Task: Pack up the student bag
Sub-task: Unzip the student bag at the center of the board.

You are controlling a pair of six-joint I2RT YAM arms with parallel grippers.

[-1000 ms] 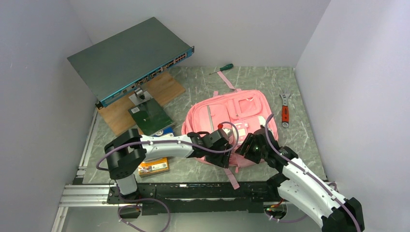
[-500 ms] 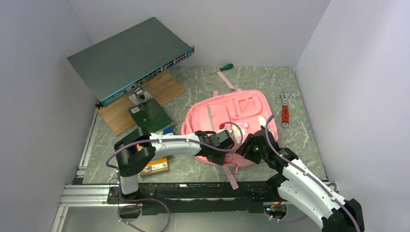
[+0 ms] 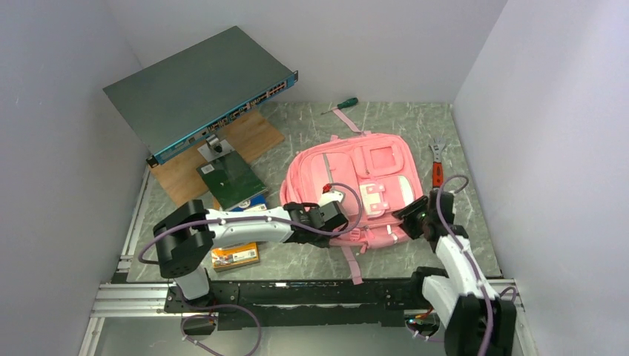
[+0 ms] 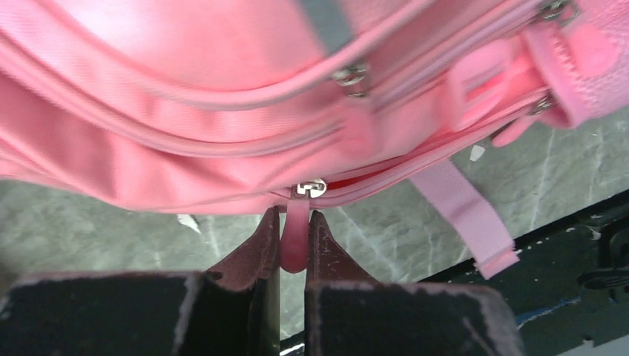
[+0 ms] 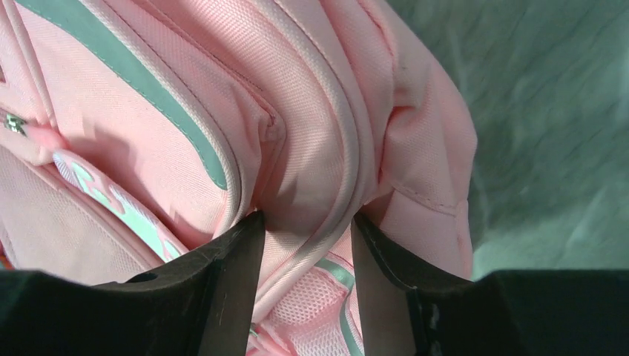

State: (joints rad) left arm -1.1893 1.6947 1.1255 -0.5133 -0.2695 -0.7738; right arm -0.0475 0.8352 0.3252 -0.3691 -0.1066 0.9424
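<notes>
Left gripper (image 4: 294, 236) is clamped on the pink zipper pull (image 4: 297, 216) at 6 o'clock on the student bag (image 3: 371, 178), right gripper (image 5: 304, 233) part open around a fabric fold at its 4 o'clock corner; bag lies flat on the table (image 3: 475, 211), wrench (image 3: 437, 174) at 3 o'clock, screwdriver (image 3: 341, 105) at 12
</notes>
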